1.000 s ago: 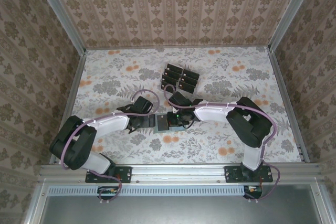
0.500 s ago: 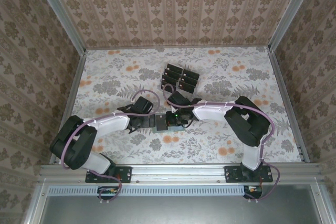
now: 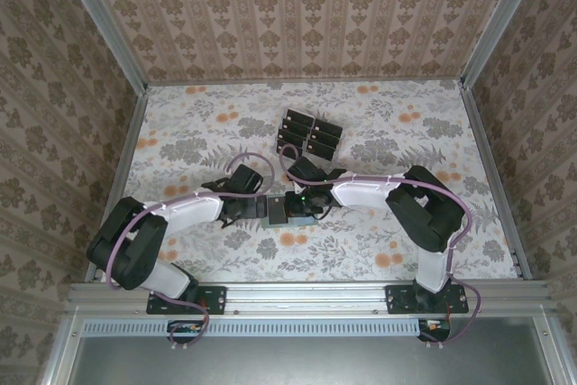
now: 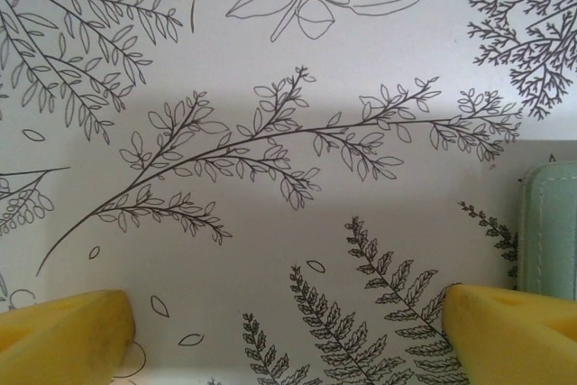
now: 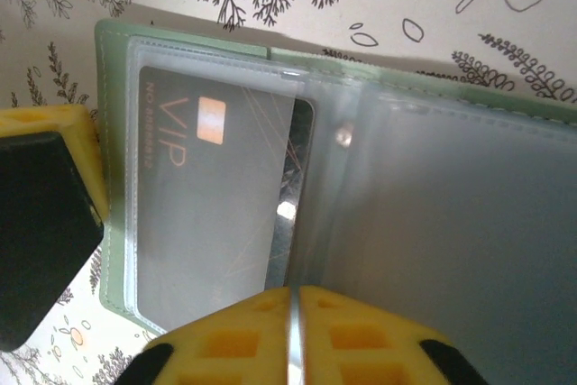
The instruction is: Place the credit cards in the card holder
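Since a second ago the right gripper [image 5: 294, 326] has edged slightly toward the left edge of the counter [image 3: 406, 132]. The card holder [image 5: 113, 160] under it has slid a little the same way, and the left gripper [image 4: 288, 335] has barely shifted. The card holder lies open and flat in the near half of the counter, roughly midway between the left and right edges, with the two grippers meeting at it from either side. Its green cover frames clear plastic pockets, and a dark card [image 5: 216, 214] marked VIP, with a small orange chip, sits inside the pocket next to the green rim. A second card [image 5: 304, 155] shows as a dark, shiny strip just beside it, at the fold between pockets. The right gripper's yellow fingers [image 5: 361, 335] are drawn almost together, leaving only a slit. A thin pale edge runs up from that slit toward the strip, perhaps that second card seen edge-on, and I cannot tell whether the fingers pinch it. The left gripper is spread wide with nothing in it, low over the counter. The green edge of the card holder is just beside one of its fingertips [image 4: 514, 331]. A rack [image 3: 309, 132] of more dark cards stands nearer the far edge, apart from the card holder.
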